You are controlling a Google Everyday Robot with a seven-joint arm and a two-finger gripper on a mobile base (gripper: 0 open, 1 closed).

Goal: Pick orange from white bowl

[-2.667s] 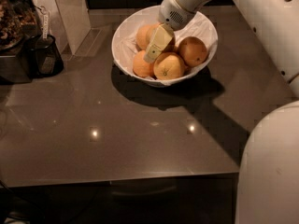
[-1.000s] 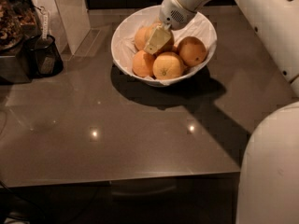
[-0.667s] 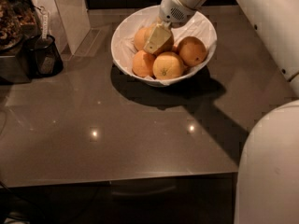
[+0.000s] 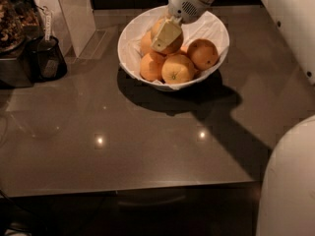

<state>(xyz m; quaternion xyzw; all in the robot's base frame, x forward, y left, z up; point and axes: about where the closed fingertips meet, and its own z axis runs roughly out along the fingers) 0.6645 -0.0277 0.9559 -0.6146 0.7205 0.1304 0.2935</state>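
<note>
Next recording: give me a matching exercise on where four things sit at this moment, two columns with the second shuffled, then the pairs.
1. cream two-finger gripper
2. round orange with a dark stem dot
3. smaller deeper-orange round fruit
4. dark upright container

A. on the grey table, left of the wide glossy white bowl
B. front of the bowl
C. down in the bowl, at the large pale yellow-orange orange
D. right side of the bowl

Pairs: 1-C; 2-B; 3-D; 4-A
</note>
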